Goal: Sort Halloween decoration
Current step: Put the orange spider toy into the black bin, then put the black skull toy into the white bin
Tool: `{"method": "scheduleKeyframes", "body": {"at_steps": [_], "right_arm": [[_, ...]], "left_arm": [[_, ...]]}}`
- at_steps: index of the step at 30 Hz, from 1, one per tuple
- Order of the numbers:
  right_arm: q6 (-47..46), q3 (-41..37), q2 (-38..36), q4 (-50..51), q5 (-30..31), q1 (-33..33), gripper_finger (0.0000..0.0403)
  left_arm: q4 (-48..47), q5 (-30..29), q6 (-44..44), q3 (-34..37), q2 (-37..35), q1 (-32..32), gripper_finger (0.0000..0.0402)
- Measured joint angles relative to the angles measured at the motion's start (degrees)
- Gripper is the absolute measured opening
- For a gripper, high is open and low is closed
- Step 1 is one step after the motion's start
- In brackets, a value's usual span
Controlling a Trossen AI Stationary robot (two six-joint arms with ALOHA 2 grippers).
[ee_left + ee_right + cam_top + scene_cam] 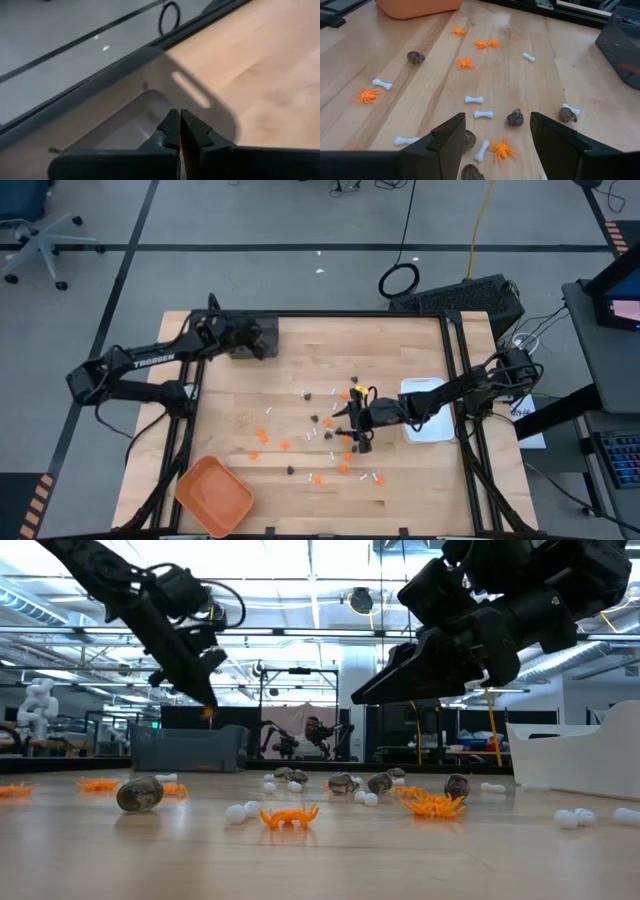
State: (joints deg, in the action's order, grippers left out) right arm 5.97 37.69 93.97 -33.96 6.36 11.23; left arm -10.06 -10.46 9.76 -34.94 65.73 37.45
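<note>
1. The right arm reaches in from the right side of the table (230, 430), low and stretched out toward the middle.
2. The right gripper (352, 423) hangs well above the wood, over the thick part of the scattered pieces.
3. Its two fingers (449, 142) are about half open. Nothing is between them, and they touch nothing.
4. Right below that gap lie an orange spider (502, 149), a white bone (482, 150) and a dark lump (515, 118), all resting on the table.
5. The left arm bends across the far left corner of the table, with its gripper (262, 338) over a dark bin (270, 330).
6. The left fingers (170, 131) are pressed tight together. A thin orange sliver shows in the line between them, but I cannot tell what it is.
7. The little pieces lie spread over the middle of the table: orange spiders (262, 434), white bones (308, 393) and dark lumps (291, 470).
8. An orange tray (213, 494) sits at the near left corner, well apart from most pieces.
9. A white dish (432, 425) sits at the right edge, partly under the right arm.
</note>
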Motion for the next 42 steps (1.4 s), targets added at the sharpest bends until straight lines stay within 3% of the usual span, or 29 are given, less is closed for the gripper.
{"method": "scheduleKeyframes", "body": {"at_steps": [10,20,27,35,39,42], "right_arm": [[-1.87,0.00,0.00,-0.01,-0.12,-0.15,0.0208],[-10.69,0.00,0.00,0.53,-0.12,0.20,0.0208],[-17.12,0.01,0.00,-0.35,-0.16,2.33,0.0208],[-20.23,0.01,0.00,0.49,1.30,5.15,0.0208],[-22.05,0.00,0.00,0.51,1.35,5.37,0.0208],[-24.22,0.00,0.00,0.76,1.50,5.37,0.0208]], "left_arm": [[0.62,-0.31,-1.59,0.00,7.04,1.95,0.0006],[3.52,-6.67,-1.69,0.00,7.26,1.91,0.0114],[1.88,1.43,-1.22,0.00,0.06,-0.79,0.0152],[-0.56,4.46,3.46,-0.02,-13.55,-15.35,0.0153],[-1.11,3.61,4.97,-0.09,-15.54,-26.94,0.0153],[-0.97,-0.62,5.90,-0.09,-15.36,-35.70,0.0153]]}}
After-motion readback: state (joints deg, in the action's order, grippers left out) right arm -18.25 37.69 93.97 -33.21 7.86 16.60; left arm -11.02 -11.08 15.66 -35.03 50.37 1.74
